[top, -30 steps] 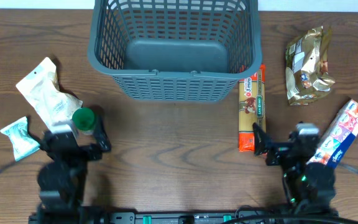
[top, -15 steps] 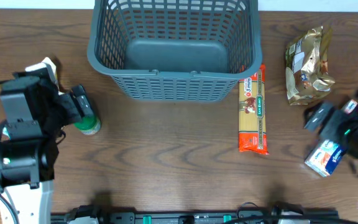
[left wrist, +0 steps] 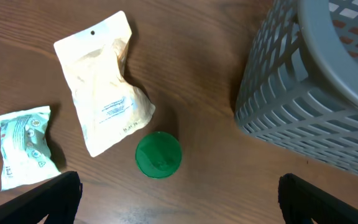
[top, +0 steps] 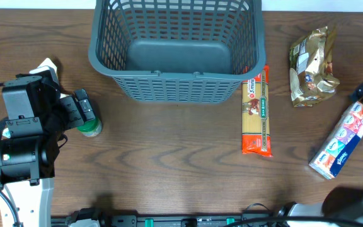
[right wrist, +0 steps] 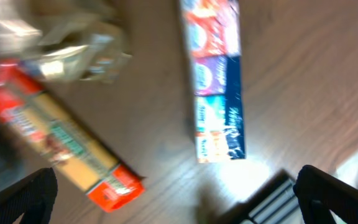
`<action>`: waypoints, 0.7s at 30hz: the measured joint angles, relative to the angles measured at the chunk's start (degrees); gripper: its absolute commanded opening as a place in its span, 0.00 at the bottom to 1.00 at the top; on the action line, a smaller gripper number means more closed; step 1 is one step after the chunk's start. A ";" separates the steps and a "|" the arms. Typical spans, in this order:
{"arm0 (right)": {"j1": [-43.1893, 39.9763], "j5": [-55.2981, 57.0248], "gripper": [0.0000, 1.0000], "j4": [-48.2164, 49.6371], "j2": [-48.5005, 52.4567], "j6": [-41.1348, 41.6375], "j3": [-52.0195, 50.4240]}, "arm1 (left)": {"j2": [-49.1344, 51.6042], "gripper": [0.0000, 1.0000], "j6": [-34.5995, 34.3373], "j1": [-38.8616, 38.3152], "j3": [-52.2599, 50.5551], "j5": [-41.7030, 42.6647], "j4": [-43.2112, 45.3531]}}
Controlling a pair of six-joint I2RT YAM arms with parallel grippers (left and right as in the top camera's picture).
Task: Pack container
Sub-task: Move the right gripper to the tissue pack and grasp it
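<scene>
We see the dark grey lattice container [top: 175, 88] standing upright at the far middle of the wooden table [top: 169, 157]; a spaghetti packet [top: 257, 112] lies just beside its near right corner; further right lie a gold foil bag [top: 312, 66] and a blue-and-red tissue pack [top: 343, 140]. Our left gripper [left wrist: 179, 199] hovers with fingers spread wide, holding nothing, above a green-capped bottle [left wrist: 158, 154], a white pouch [left wrist: 101, 99] and a small teal sachet [left wrist: 23, 143]; our right gripper [right wrist: 176, 193], blurred, is likewise spread wide and holds nothing, over the tissue pack.
</scene>
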 measured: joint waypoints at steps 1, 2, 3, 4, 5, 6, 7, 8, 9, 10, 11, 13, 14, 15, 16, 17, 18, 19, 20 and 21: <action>-0.92 0.00 0.99 -0.04 2.10 -0.04 0.00 | 0.00 0.98 0.00 0.00 0.00 0.04 0.00; -1.81 0.02 0.99 0.07 4.39 -0.26 0.00 | 0.00 0.98 0.00 0.00 0.00 0.09 0.04; -2.43 0.00 0.99 0.33 6.23 -0.50 -0.02 | 0.00 0.99 0.00 0.00 0.00 0.11 0.09; -2.89 -0.02 0.99 0.63 7.72 -0.90 -0.04 | 0.00 0.98 0.00 0.00 0.00 0.13 0.11; -3.28 -0.07 0.99 1.11 8.92 -1.42 -0.11 | 0.00 0.98 0.00 0.00 0.00 0.13 0.13; -3.52 -0.17 0.99 1.64 9.75 -1.75 -0.13 | 0.00 0.98 0.00 0.00 0.00 0.13 0.17; -3.80 -0.22 0.99 2.84 10.60 -2.36 -0.35 | 0.00 0.98 0.00 0.00 0.00 0.11 0.22; -3.93 -0.22 0.99 3.91 10.99 -2.78 -0.55 | 0.00 0.98 0.00 0.00 0.00 0.13 0.24; -4.02 -0.24 0.99 5.49 11.21 -3.19 -0.96 | 0.00 0.98 0.00 0.00 0.00 0.11 0.26; -4.17 -0.24 0.99 8.17 11.28 -3.80 -1.97 | 0.00 0.98 0.00 0.00 0.00 0.11 0.31; -4.22 -0.26 0.99 9.90 11.30 -4.37 -2.84 | 0.00 0.98 0.00 0.00 0.00 0.13 0.35; -4.33 -0.37 0.99 13.79 11.30 -5.73 -5.44 | 0.00 0.98 0.02 0.00 0.00 0.13 0.37; -4.33 -0.42 0.99 16.33 11.30 -6.47 -7.28 | 0.00 0.98 0.00 0.00 0.00 0.11 0.39; -4.33 -0.42 0.99 18.34 11.30 -7.02 -9.01 | 0.00 0.98 0.00 0.00 0.00 0.11 0.39; -4.33 -0.48 0.99 20.39 11.30 -7.67 -11.13 | 0.00 0.98 0.00 0.00 0.00 0.13 0.39; -4.33 -0.44 0.99 22.14 11.34 -8.11 -13.40 | 0.00 0.98 0.00 0.00 0.00 0.13 0.39; -4.33 -0.48 0.99 23.52 11.37 -8.44 -14.99 | 0.00 0.98 0.02 0.00 0.00 0.11 0.39; -4.39 -0.46 0.99 25.75 11.37 -8.90 -17.35 | 0.00 0.98 0.00 0.00 0.00 0.13 0.42; -4.46 -0.46 0.99 27.61 11.47 -9.20 -19.47 | 0.00 0.98 0.00 0.00 0.00 0.13 0.39; -4.59 -0.46 0.99 29.86 11.61 -9.44 -22.14 | 0.00 0.98 0.00 0.00 0.00 0.13 0.42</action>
